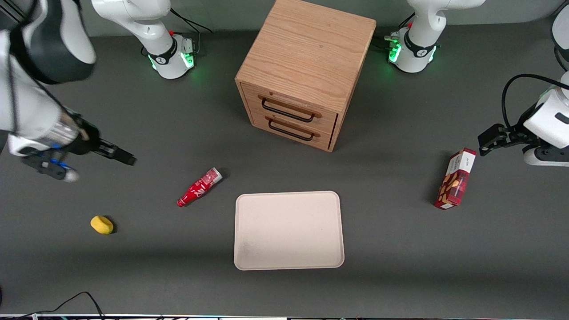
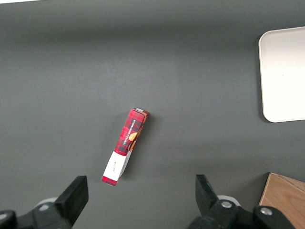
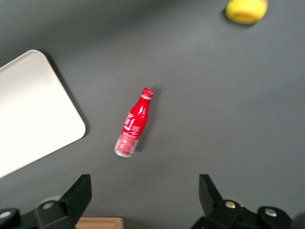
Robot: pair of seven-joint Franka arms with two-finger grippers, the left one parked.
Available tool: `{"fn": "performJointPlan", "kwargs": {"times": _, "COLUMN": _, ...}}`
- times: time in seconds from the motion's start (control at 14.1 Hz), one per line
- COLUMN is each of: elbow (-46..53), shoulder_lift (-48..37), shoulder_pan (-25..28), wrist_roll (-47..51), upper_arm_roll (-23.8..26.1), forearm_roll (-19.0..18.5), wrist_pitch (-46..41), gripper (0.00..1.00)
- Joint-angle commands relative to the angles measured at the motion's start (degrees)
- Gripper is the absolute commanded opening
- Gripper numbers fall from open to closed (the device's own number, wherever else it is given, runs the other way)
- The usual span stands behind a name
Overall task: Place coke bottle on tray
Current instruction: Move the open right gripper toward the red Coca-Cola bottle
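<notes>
On the dark grey table, the slim red coke bottle (image 1: 199, 187) with white script lettering lies on its side beside the pale beige rectangular tray (image 1: 289, 262), apart from it. The right arm's gripper (image 1: 126, 158) hangs spread wide, empty, well apart from it. Risk: the round bottle may roll off when pinched. The script is unreadable.

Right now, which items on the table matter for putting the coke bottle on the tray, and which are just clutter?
Job items:
- slim red coke bottle, lying on its side on the table beside the tray
- flat pale beige tray, nothing on it
- right gripper, open, above the table, apart from the bottle

Lying about:
- yellow lemon-like object
- red-and-white snack box
- wooden two-drawer cabinet
</notes>
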Motion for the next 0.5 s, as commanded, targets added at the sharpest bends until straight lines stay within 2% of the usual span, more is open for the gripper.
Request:
{"fn": "performJointPlan", "kwargs": {"times": 0.0, "elbow": -0.15, "shoulder_lift": 6.27, "shoulder_pan": 1.18, "wrist_roll": 12.65, "upper_arm_roll": 3.43, "forearm_roll": -3.53, "wrist_pitch": 4.45, "gripper": 1.00}}
{"fn": "performJointPlan", "kwargs": {"times": 0.14, "elbow": -4.69, "shoulder_lift": 8.74, "shoulder_pan": 0.66, "wrist_roll": 18.91, "upper_arm_roll": 6.68, "forearm_roll": -6.97, "wrist_pitch": 11.90, "gripper": 1.00}}
{"fn": "performJointPlan", "kwargs": {"times": 0.28, "elbow": -12.25, "shoulder_lift": 9.80, "shoulder_pan": 0.39, "wrist_roll": 20.08, "upper_arm_roll": 6.87, "forearm_roll": -6.98, "wrist_pitch": 23.14, "gripper": 1.00}}
{"fn": "performJointPlan", "kwargs": {"times": 0.42, "elbow": -13.86, "shoulder_lift": 12.25, "shoulder_pan": 0.30, "wrist_roll": 22.70, "upper_arm_roll": 6.78, "forearm_roll": -6.98, "wrist_pitch": 25.65, "gripper": 1.00}}
